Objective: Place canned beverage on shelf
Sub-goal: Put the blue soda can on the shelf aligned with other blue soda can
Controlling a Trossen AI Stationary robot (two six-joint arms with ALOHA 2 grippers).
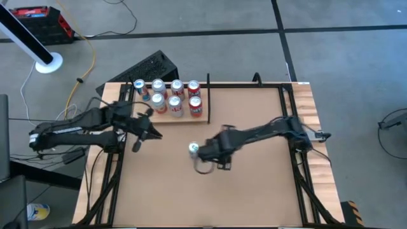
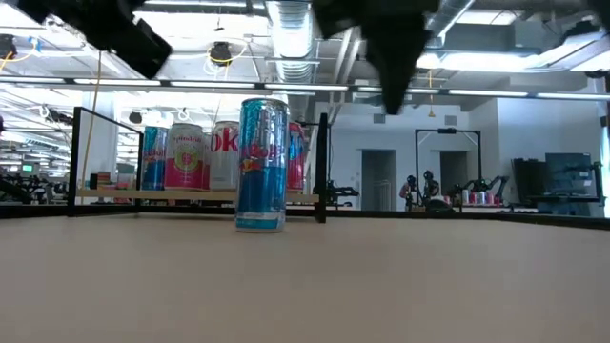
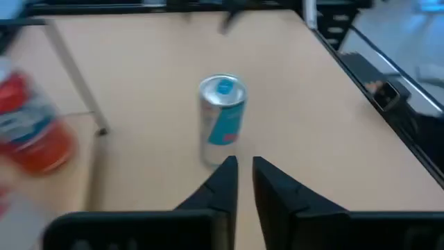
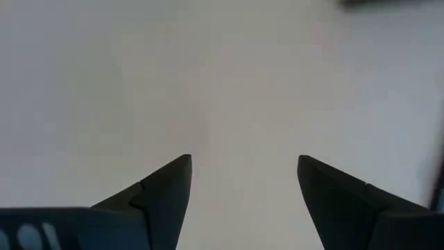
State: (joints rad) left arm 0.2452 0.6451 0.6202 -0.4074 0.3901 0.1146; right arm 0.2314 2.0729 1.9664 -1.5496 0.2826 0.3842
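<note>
A blue can is stood upright mid-tabletop, beside the right pincer, fingers apart. The left pincer is held together. Seven cans are lined on the shelf at the far edge; grey floor is seen beyond.

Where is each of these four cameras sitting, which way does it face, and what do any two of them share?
High view: overhead, facing straight down; both arms, the shelf, the lone can.
Low view: at tabletop level, facing across; arms overhead, the same lone can.
Left wrist view: behind the left gripper, nearly shut, facing the lone can.
Right wrist view: behind the open right gripper, facing bare tabletop.
Shared: high, low and left wrist views all show that can.
</note>
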